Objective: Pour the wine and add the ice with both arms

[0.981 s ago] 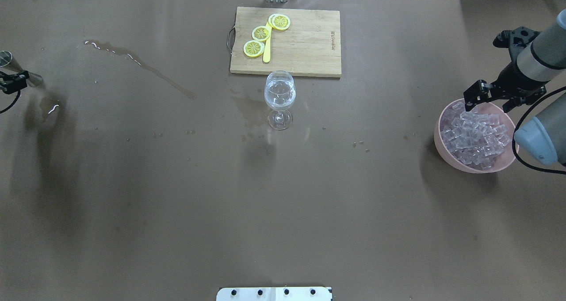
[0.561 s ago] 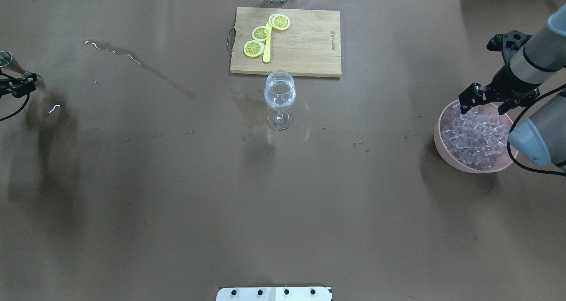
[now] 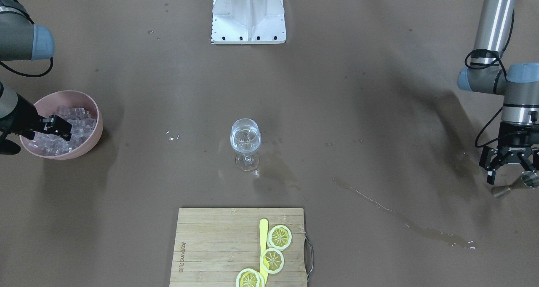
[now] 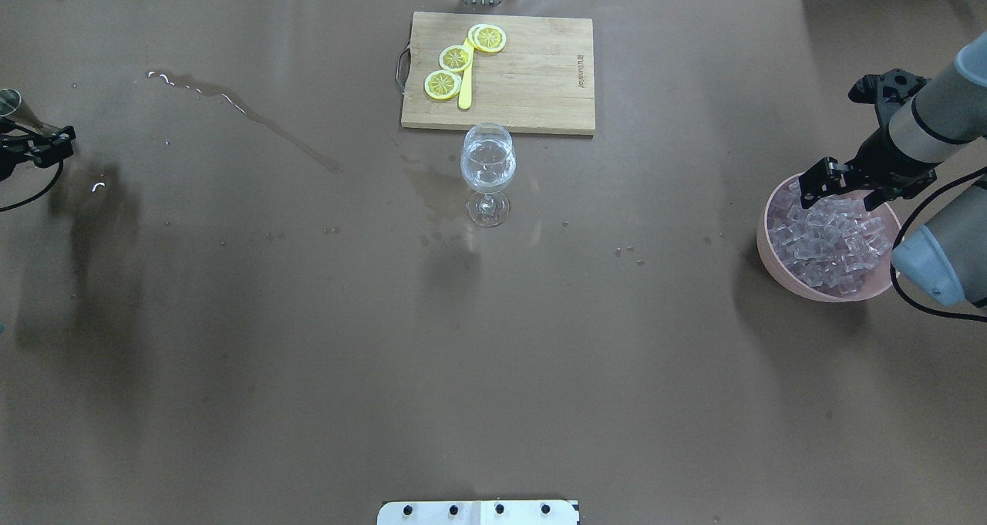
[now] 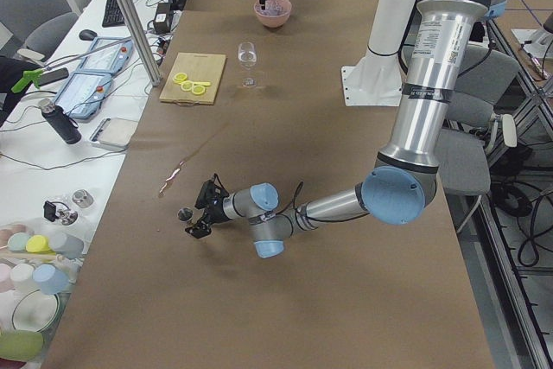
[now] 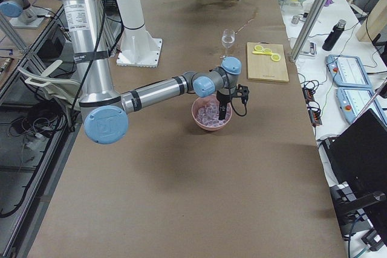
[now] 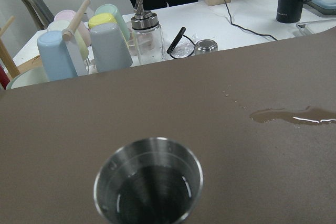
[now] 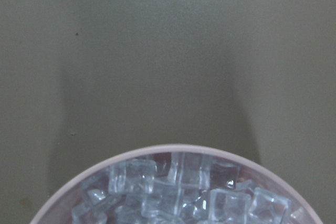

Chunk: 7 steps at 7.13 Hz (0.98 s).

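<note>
A wine glass (image 4: 487, 163) stands mid-table holding a little clear wine (image 3: 245, 140). At the table's right end a pink bowl (image 4: 771, 247) is heaped with ice (image 4: 829, 236). My right gripper (image 4: 844, 192) hangs open just over the ice at the bowl's far side, one black finger (image 3: 59, 124) above the cubes. The right wrist view shows mostly bare table cover, with the bowl rim (image 8: 173, 149) and ice (image 8: 178, 184) along the bottom. At the left end my left gripper (image 3: 510, 172) is open beside a steel jigger (image 3: 516, 185). The jigger's mouth (image 7: 148, 184) shows in the lower middle of the left wrist view.
A wooden cutting board (image 4: 532, 78) with lemon slices (image 4: 455, 58) and a yellow knife lies behind the glass. Wet streaks (image 4: 247, 116) and a damp patch (image 4: 436, 190) mark the brown cover. The white base block (image 3: 248, 15) sits at the robot's edge. Cups and a bottle (image 7: 144, 32) stand beyond the table's end.
The right gripper has dropped closer to the ice, staying open. The left gripper has shifted slightly by the jigger. The glass has not moved.
</note>
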### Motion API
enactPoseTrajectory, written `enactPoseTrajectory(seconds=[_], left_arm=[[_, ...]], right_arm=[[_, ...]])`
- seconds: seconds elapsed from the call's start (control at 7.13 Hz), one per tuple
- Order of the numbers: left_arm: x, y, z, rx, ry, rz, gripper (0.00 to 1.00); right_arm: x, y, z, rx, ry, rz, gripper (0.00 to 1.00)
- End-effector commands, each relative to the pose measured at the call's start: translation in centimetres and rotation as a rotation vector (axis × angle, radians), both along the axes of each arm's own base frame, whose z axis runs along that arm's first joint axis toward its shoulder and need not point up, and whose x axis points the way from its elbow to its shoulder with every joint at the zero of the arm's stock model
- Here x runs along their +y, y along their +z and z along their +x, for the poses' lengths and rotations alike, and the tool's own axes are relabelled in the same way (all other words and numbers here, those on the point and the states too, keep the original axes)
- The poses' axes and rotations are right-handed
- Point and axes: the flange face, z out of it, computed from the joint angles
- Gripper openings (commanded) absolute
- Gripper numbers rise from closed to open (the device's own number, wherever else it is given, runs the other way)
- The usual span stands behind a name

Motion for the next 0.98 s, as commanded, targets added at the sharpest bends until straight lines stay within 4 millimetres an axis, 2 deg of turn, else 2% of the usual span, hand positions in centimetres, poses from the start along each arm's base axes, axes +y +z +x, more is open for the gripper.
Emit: enactPoseTrajectory(seconds=[0.0,0.42,0.7,0.84], left_arm=[[-0.16,0.44,0.18,-0.006,0.002,-0.004,0.95],[0.28,1.09,-0.18,-0.006,0.004,-0.003,0.85],[0.37,1.12,-0.24,-0.002,0.003,-0.002,0.7],[0.36,1.03,-0.23,0.0,0.003,0.001,0.66]], right_arm=[[0.69,0.6,-0.24,-0.009,0.006,0.003,1.0],[0.97,0.59,-0.97,-0.009,-0.008,0.003,0.99],[1.02,0.28,-0.96,-0.014,-0.009,0.007,0.84],[1.0,0.27,-1.07,-0.014,-0.009,0.006,0.79]])
